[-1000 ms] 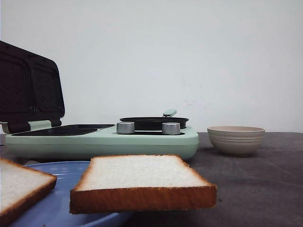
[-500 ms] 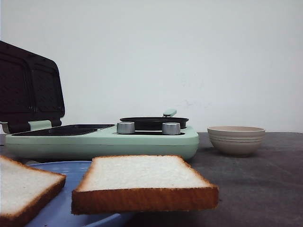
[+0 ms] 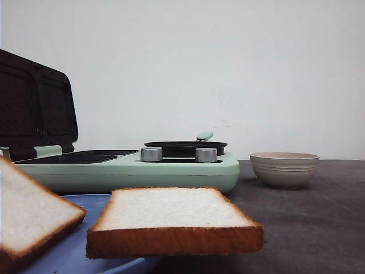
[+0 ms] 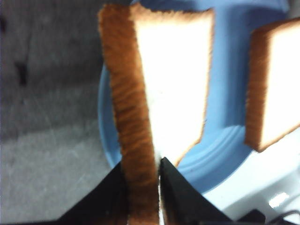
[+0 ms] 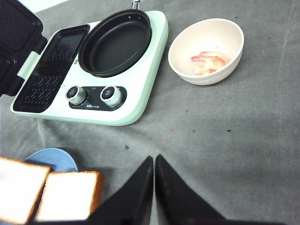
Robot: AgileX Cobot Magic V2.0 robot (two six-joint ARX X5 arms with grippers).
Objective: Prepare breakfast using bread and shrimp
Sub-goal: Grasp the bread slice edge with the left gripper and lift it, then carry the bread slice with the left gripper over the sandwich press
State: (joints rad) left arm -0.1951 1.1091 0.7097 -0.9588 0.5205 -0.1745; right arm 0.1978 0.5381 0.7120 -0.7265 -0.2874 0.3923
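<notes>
1. Front view: the mint-green breakfast maker [image 3: 125, 171] stands on the grey counter [image 3: 308, 228] with its dark lid up. In front of it is the blue plate [image 3: 74, 251]. One bread slice [image 3: 171, 220] lies flat on that plate, and a second slice [image 3: 31, 220] is tilted beside it. The beige bowl [image 3: 284, 169] sits just beside the breakfast maker.
2. Left wrist view: the left pincer [image 4: 157, 187] is clamped on the crust edge of the tilted slice [image 4: 159, 89], above the plate [image 4: 225, 140]. The flat slice [image 4: 276, 84] lies alongside.
3. Right wrist view: the right pincer [image 5: 153, 187] has its jaws pressed together and holds nothing, over bare counter in front of the breakfast maker [image 5: 93, 65]. The shrimp [image 5: 208, 62] lie inside the bowl [image 5: 206, 49]. The black pan [image 5: 115, 42] sits on the maker.
</notes>
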